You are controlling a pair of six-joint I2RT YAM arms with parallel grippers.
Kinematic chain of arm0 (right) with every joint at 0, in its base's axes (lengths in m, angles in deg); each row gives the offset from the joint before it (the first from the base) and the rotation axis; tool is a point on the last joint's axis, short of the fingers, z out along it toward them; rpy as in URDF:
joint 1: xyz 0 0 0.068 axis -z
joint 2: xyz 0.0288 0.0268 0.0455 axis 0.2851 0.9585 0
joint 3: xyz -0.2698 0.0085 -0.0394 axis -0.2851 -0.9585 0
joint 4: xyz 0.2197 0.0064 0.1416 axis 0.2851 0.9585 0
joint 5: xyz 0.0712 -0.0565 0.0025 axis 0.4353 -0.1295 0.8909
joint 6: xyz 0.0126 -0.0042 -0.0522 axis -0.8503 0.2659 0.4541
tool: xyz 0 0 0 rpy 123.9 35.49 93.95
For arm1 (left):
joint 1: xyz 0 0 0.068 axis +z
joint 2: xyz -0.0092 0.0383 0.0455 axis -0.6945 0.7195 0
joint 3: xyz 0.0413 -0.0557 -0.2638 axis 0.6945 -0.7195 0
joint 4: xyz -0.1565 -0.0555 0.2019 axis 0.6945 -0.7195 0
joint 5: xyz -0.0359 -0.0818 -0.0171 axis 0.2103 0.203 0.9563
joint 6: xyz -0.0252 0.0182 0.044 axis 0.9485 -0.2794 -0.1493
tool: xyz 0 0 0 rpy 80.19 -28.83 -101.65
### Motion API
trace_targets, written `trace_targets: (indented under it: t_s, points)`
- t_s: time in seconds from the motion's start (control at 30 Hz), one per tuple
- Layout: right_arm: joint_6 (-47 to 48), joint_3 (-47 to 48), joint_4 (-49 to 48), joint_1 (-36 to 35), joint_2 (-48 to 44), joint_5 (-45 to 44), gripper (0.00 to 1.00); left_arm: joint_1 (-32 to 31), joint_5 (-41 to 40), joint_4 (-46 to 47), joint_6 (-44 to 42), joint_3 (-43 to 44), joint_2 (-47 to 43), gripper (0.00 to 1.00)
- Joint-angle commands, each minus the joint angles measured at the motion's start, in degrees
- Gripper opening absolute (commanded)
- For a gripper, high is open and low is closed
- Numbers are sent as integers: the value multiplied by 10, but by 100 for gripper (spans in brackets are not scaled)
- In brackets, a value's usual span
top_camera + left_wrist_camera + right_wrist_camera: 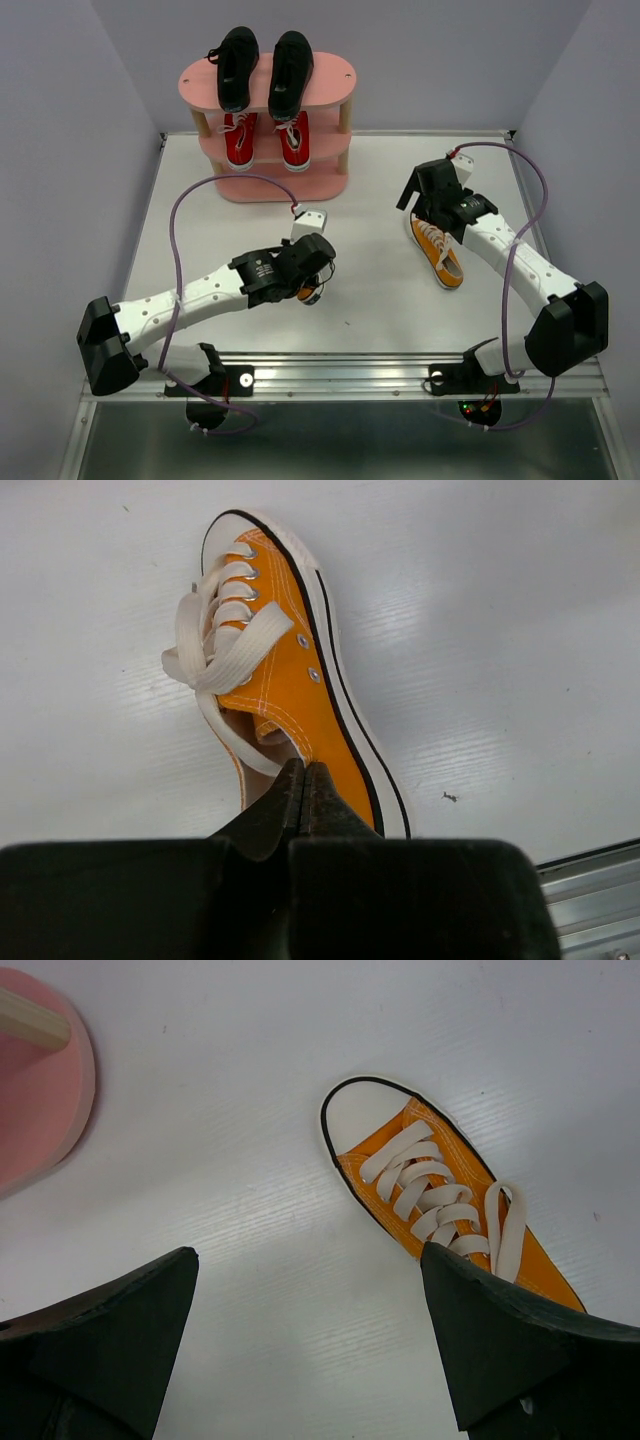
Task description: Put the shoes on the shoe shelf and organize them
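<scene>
The pink shoe shelf (335,75) stands at the back. Two black shoes (238,65) lie on its top board and two red shoes (238,140) on the middle board. My left gripper (312,280) hangs over one orange shoe (308,294) mid-table. In the left wrist view the gripper (303,770) is shut on the side wall of that shoe's (290,680) collar. My right gripper (425,205) is open above the toe end of the other orange shoe (440,252). In the right wrist view this gripper (308,1260) is empty, with the shoe (440,1195) by its right finger.
The shelf's bottom board (40,1090) shows at the left of the right wrist view. A metal rail (400,370) runs along the table's near edge. Purple cables loop over both arms. Grey walls close in the table at the left, right and back.
</scene>
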State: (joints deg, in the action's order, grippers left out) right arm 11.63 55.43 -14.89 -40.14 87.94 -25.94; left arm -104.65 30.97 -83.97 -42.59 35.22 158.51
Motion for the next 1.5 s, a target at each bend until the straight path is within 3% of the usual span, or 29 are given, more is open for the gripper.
trace_targets:
  t_s: [0.0,0.2,0.23,0.3,0.33,0.4,0.6,0.73,0.9,1.13,1.27,1.3,1.4,1.47]
  points:
    - [11,26,-25,4,-8,4,99,0,-21,62,-11,-40,-18,0]
    - [15,22,-26,4,-4,9,99,-1,48,98,45,-78,27,1]
    - [16,22,-25,4,-3,11,99,-3,61,98,56,-84,34,24]
    - [18,24,-25,4,0,17,99,-10,63,97,79,-87,46,52]
    - [20,25,-26,4,0,19,99,-14,61,95,87,-89,49,71]
    - [27,26,-26,4,4,22,99,-18,58,91,105,-93,50,87]
    - [39,28,-26,4,0,32,99,-28,62,77,175,-116,41,98]
    - [40,31,-27,4,2,45,99,-45,63,59,211,-114,53,99]
    - [46,36,-26,4,1,51,99,-48,70,52,245,-130,65,99]
    - [50,44,-26,4,1,56,99,-48,63,59,263,-160,82,75]
    - [48,52,-27,4,9,60,99,-48,61,63,264,-170,83,56]
    - [48,54,-27,4,10,61,99,-48,59,62,263,-169,83,36]
    - [48,62,-26,4,16,64,99,-48,50,46,263,-165,77,0]
    - [46,65,-25,4,20,64,99,-48,39,32,265,-165,67,0]
